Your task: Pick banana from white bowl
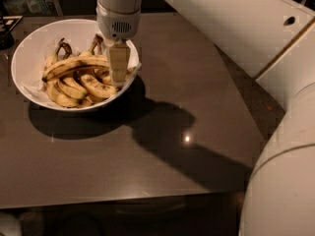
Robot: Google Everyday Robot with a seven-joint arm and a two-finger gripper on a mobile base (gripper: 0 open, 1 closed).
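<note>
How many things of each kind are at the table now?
Bananas: at least 6, piled overlapping, with the banana lying across them
White bowl: 1
Gripper: 1, low over the bowl's right side, at the pile
Table: 1
Total: at least 9

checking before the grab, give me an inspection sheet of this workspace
surface: dark glossy table, glare spot and arm shadow on it
job's things: white bowl at far left, paper-lined; longest banana lies across the other bananas
clutter: dark object at far-left corner, unclear what
grippers: gripper low over the bowl's right side, at the banana's right end; contact unclear
cables: nothing seen
surroundings: white robot arm at right
</note>
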